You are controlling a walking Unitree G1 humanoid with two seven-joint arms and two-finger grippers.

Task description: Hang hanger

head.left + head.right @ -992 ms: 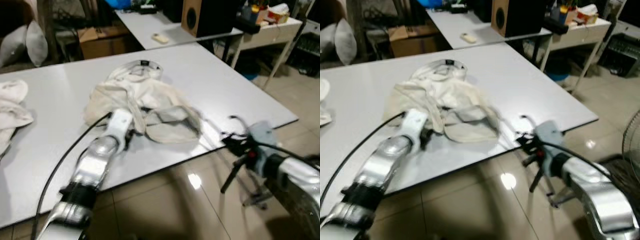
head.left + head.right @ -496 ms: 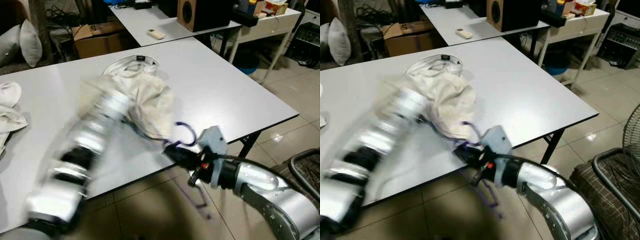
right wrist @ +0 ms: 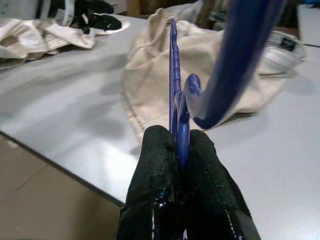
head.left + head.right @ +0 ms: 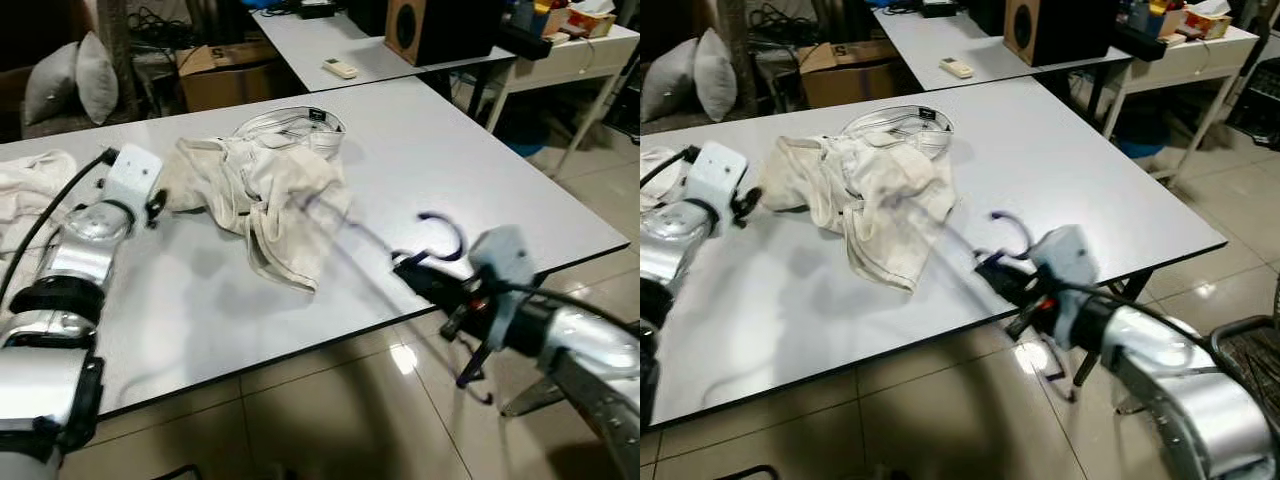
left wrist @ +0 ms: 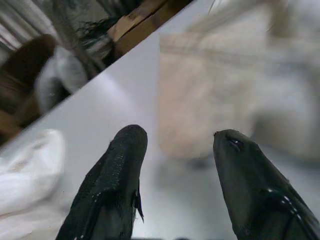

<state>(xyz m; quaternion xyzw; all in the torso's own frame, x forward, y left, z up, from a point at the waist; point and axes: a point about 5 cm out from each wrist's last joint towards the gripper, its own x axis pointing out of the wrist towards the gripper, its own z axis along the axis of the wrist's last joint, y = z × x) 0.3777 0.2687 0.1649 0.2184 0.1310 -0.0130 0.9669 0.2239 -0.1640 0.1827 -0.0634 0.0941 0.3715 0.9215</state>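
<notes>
Right gripper [image 3: 181,150] pinches the blue hanger [image 3: 176,107] near its hook, at the table's near right edge.

Fingers clamped on the thin neck; one hanger arm reaches left to the cream garment [image 4: 270,185]. It looks light, stiff and slick, so hold close to the hook. Left gripper [image 5: 175,150], fingers apart, hovers over the table [image 4: 480,180] at the garment's left.
</notes>
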